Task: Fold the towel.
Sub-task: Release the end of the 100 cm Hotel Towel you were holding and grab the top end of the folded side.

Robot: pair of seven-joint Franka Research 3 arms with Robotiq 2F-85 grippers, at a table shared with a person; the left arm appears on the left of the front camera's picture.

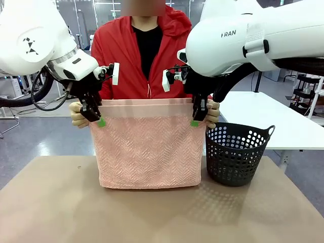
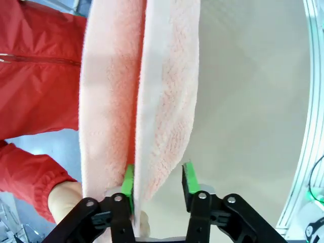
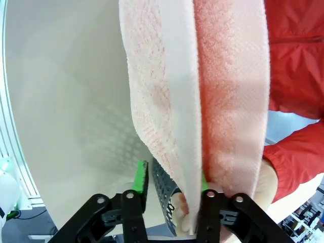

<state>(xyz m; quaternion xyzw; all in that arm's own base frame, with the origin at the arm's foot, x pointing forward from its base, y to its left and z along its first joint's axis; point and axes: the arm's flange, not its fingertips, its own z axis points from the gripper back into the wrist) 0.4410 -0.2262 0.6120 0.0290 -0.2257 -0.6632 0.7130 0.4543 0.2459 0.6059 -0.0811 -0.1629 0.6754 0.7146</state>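
Note:
The salmon-pink towel (image 1: 147, 149) hangs doubled over the table, its lower fold just touching the top. A person's hands (image 1: 76, 114) hold both upper corners. My left gripper (image 1: 97, 117) stands open at the towel's upper left corner. In the left wrist view the near layer of the towel (image 2: 167, 91) hangs between the green pads (image 2: 190, 177) of my left gripper (image 2: 159, 179), with a gap on one side. My right gripper (image 1: 198, 116) is open at the upper right corner. The right wrist view shows the jaws of my right gripper (image 3: 172, 179) spread around the towel's (image 3: 162, 101) near layer.
A black perforated basket (image 1: 236, 152) stands on the brown table (image 1: 55, 207) just right of the towel; part of the basket (image 3: 163, 188) shows below my right gripper. The person in a red jacket (image 1: 124, 55) stands close behind the towel. A white table (image 1: 273, 116) is at far right.

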